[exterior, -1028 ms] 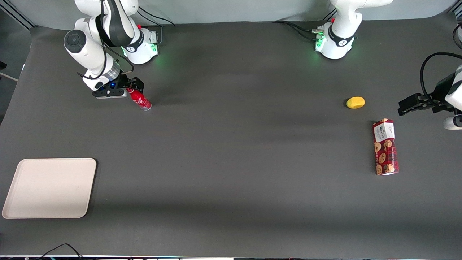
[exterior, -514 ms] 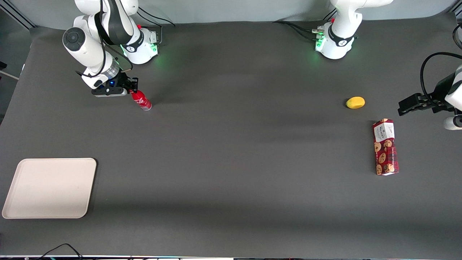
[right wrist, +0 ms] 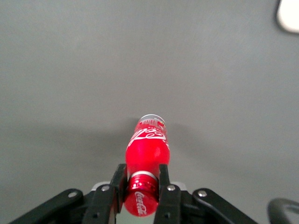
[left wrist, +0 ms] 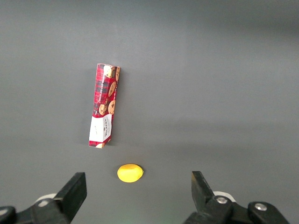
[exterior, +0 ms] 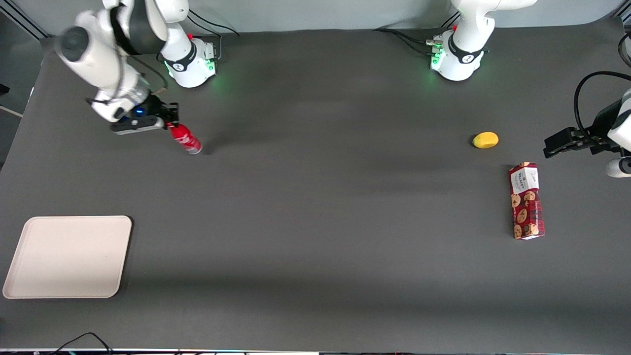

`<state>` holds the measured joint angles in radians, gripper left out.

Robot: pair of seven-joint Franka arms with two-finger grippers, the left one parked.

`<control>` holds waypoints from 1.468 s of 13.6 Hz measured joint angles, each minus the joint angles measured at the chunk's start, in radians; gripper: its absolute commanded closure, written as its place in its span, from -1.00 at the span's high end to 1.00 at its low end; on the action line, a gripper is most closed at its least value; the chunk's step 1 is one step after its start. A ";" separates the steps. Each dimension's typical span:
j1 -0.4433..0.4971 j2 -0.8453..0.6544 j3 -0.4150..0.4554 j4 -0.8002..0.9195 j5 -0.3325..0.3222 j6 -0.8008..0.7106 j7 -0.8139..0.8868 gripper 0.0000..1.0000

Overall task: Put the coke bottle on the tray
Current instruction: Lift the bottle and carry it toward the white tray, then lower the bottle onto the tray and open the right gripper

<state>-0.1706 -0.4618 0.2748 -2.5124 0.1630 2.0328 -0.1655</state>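
While the front view holds, worth noting the gripper [exterior: 170, 121] near the working arm's base, jaws pinching the coke bottle [exterior: 184, 138] at its neck, bottle tilted with its silvery base lowest and well clear of the bench [exterior: 315, 207]. Tray [exterior: 67, 256] bare, lying much nearer the front camera at the working arm's end, well apart from the bottle. Toward the parked arm's end, a yellow fruit [exterior: 485, 140] and a cookie box [exterior: 526, 200], both out of the carry path. In the left wrist view, only the cookie box [left wrist: 103, 111] and the fruit [left wrist: 130, 172] on bare bench. In the right wrist view, jaws pressed against both sides of the cap and neck, coke bottle [right wrist: 146, 151] hanging away from the camera, a corner of the tray [right wrist: 288, 14] just showing. Judged as the lift-and-carry step: best to raise enough to clear the rim, keep the pinch firm since a neck grip lets the body swing, travel smoothly toward the tray's middle, lower until the base seats flat, only then release.
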 measured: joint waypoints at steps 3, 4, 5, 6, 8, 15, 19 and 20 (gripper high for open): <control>-0.036 0.064 -0.068 0.242 -0.127 -0.156 -0.143 -1.00; -0.043 0.106 -0.095 0.333 -0.178 -0.205 -0.215 -1.00; -0.063 0.156 -0.109 0.423 -0.216 -0.244 -0.299 -1.00; -0.098 0.213 -0.114 0.508 -0.244 -0.268 -0.392 -1.00; -0.176 0.349 -0.122 0.662 -0.303 -0.275 -0.584 -1.00; -0.357 0.918 -0.133 1.131 -0.430 -0.083 -1.042 -1.00; -0.450 1.170 -0.157 1.283 -0.433 0.048 -1.143 -1.00; -0.473 1.196 -0.157 1.292 -0.433 0.058 -1.151 -1.00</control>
<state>-0.6439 0.7344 0.1181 -1.2200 -0.2697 2.0904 -1.3166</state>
